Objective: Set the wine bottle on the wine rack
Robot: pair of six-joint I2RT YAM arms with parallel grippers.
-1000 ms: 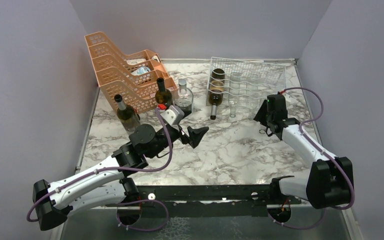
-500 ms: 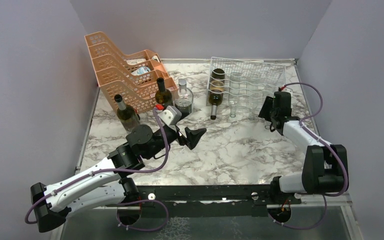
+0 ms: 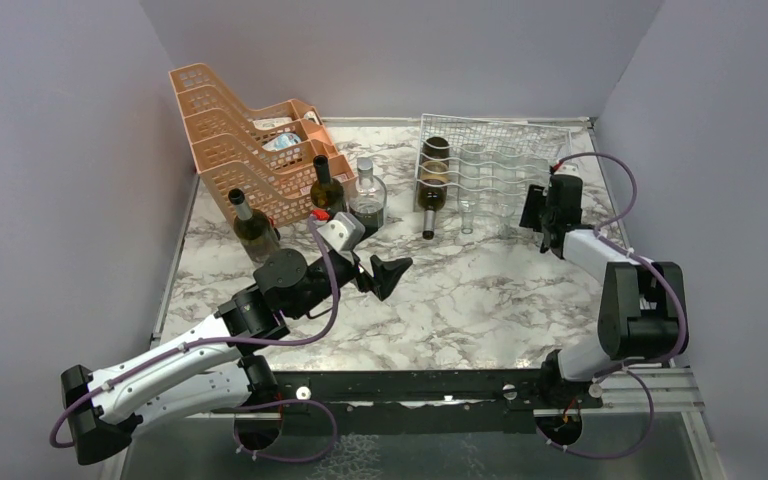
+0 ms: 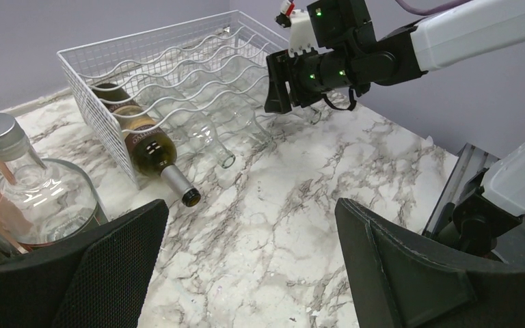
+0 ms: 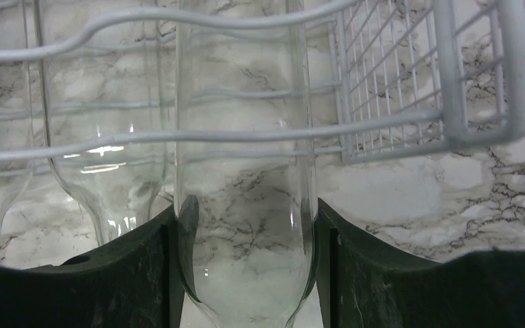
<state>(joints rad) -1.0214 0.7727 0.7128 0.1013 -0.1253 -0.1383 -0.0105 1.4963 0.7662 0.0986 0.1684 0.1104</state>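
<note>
Well, my right tool [image 5: 248, 219] is clamped on the clear wine bottle [image 5: 243, 123], with a finger pressed to each side of the glass. The bottle lies in the wine rack [image 3: 545, 140], under the wavy wires and near the rack's right end. A second clear bottle [image 5: 99, 157] lies just beside it, and a dark bottle [image 3: 431, 183] fills a cradle at the rack's left end. My left tool [image 4: 249, 212] hangs spread wide above the bench [image 3: 480, 290], holding nothing.

Wine rack [image 5: 449, 68] and neighbouring bottle [image 5: 102, 171] crowd right tool [image 5: 247, 219].
</note>
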